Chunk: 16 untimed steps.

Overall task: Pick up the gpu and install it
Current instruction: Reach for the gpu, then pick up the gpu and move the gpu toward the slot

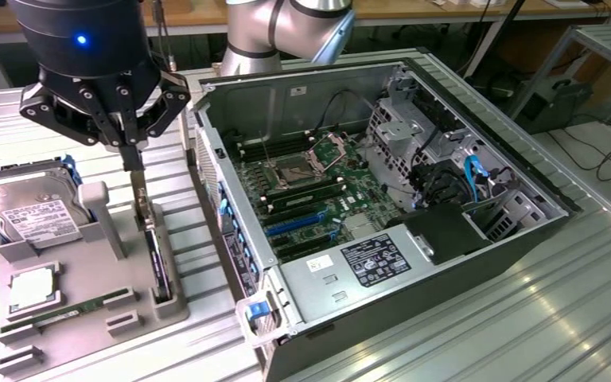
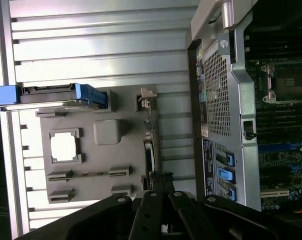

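Observation:
The gpu [image 1: 158,259] stands on its long edge in a slot of the grey holder tray [image 1: 93,274], beside the open computer case [image 1: 380,199]. Its silver end bracket [image 1: 142,199] is at the tray's far end. In the wrist view the gpu [image 2: 149,140] is edge-on, a thin dark strip. My gripper [image 1: 133,161] hangs over the card with its fingers pressed together and nothing visibly between them. In the wrist view the gripper [image 2: 159,176] lines up with one end of the card. The motherboard's blue expansion slots [image 1: 297,225] lie open inside the case.
The tray also holds a hard drive [image 1: 32,208] in a blue caddy, a processor chip [image 1: 32,288] and a long green memory stick [image 1: 67,310]. It sits on a ribbed metal table [image 1: 518,318], close to the case wall. Cables and a drive cage fill the case's far side.

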Motion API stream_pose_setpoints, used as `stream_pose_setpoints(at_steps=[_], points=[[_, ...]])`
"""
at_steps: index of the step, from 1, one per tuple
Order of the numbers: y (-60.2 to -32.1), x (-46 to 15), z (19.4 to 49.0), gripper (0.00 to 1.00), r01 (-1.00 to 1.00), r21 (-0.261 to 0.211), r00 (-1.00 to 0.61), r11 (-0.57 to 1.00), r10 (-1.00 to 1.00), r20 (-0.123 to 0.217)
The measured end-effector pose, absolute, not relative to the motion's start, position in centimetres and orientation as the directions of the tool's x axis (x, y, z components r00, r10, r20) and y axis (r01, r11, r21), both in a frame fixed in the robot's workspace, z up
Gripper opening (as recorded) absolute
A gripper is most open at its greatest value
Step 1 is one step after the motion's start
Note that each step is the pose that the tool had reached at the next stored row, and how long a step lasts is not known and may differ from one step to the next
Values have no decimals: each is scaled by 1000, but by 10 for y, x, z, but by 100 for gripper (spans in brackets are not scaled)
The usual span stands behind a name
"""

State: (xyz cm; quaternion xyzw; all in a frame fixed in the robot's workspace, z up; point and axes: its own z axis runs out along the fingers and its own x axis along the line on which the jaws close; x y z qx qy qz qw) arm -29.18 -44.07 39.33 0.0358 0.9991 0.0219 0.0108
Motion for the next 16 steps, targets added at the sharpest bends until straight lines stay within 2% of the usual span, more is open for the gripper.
stream_pose_setpoints(at_steps=[15, 16], points=[[-441, -292, 393, 11, 71, 45, -997, 996, 72, -20], [-441, -292, 393, 17, 71, 45, -997, 996, 72, -20]])
